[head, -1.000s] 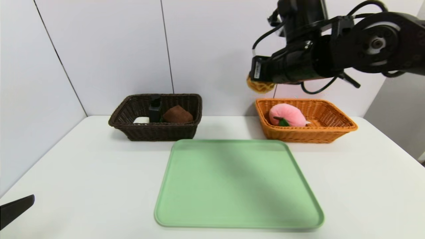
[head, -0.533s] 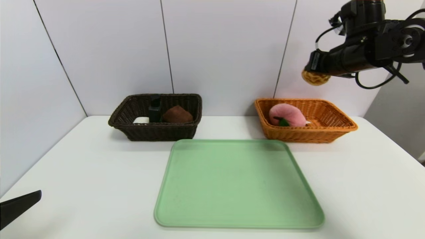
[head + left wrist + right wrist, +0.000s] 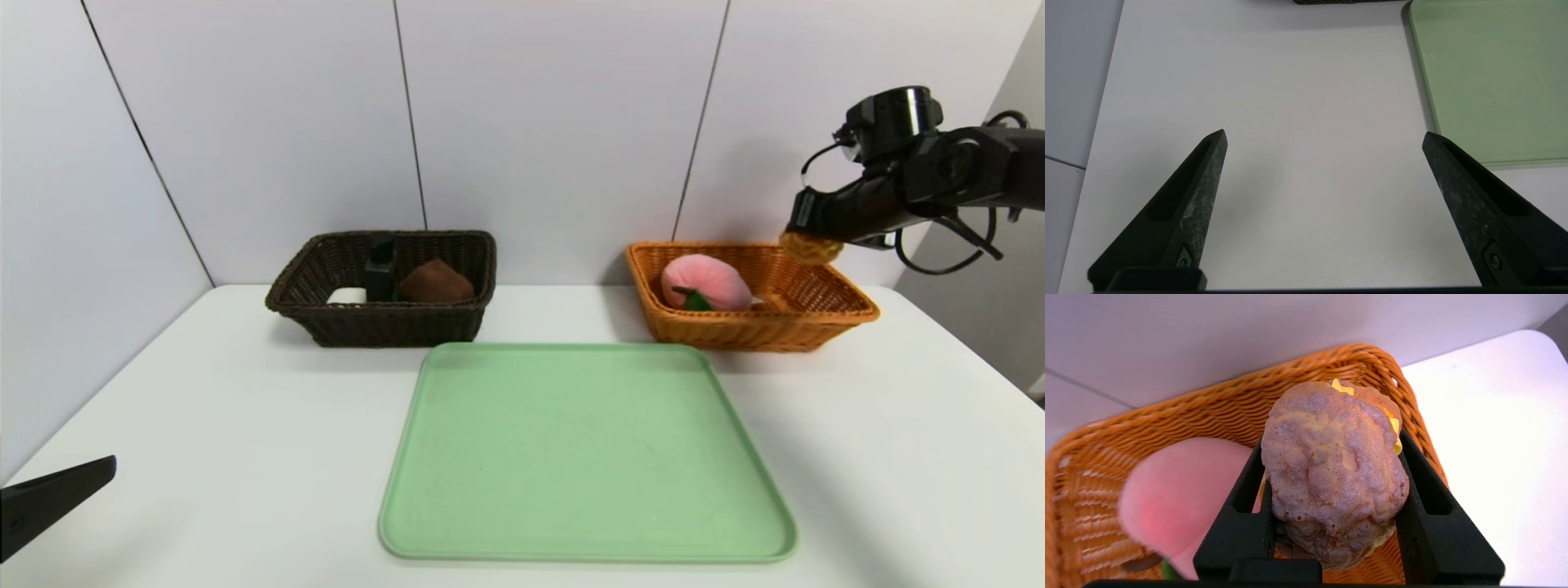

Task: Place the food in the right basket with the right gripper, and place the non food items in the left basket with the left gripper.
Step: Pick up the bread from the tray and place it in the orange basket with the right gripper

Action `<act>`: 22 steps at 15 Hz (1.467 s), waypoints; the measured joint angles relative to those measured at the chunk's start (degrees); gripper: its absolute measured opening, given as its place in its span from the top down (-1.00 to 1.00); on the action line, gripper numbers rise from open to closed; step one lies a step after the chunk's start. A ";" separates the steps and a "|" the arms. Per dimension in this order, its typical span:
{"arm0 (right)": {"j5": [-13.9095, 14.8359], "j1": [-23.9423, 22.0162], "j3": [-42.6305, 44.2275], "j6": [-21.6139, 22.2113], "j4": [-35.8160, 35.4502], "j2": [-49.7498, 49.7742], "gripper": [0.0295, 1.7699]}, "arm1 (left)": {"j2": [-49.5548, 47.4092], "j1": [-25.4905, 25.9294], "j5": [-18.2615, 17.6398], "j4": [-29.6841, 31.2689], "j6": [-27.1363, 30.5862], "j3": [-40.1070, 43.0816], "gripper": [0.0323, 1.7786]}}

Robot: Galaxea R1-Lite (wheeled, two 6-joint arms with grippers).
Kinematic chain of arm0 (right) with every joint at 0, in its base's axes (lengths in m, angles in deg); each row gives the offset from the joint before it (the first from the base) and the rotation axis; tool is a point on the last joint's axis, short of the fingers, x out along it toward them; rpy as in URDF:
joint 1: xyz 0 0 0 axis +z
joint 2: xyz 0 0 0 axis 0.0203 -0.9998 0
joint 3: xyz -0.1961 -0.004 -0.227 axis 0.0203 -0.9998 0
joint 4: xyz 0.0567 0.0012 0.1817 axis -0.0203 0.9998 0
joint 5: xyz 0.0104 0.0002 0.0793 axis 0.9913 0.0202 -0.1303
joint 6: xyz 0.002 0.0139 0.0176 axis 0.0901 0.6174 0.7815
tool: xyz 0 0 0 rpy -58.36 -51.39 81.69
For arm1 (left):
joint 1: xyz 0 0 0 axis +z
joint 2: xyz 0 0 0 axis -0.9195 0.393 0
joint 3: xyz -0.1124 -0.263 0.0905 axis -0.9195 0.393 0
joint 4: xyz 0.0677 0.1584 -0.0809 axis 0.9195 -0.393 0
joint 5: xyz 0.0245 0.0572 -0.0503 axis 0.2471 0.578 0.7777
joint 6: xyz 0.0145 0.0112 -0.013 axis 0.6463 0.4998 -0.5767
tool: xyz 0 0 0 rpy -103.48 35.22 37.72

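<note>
My right hand (image 3: 810, 242) grips the cream puff (image 3: 1331, 473) just above the orange basket (image 3: 824, 318), over its far right corner, while my left hand (image 3: 1323, 141) hangs released, well short of that basket.

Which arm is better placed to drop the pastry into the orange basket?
Right: the right gripper grips the golden cream puff pastry above the orange wicker basket. The left gripper hangs open, far off.
</note>
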 joint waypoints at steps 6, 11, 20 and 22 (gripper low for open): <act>0.02 -0.94 0.09 -0.09 -0.18 -6.11 0.13 | 0.12 0.00 0.00 -0.04 -0.05 0.11 -0.90; 0.02 -0.99 0.06 -0.37 -0.11 -7.06 -0.15 | 0.26 0.00 -0.02 -0.01 -0.02 0.16 -0.90; -0.05 0.02 0.00 -0.23 0.43 -5.34 -0.68 | -0.05 0.00 0.09 -0.09 0.00 0.24 -0.90; 0.00 0.37 -0.05 -0.28 0.61 -4.24 -0.74 | -0.10 0.00 0.15 -0.04 -0.02 -0.02 -0.90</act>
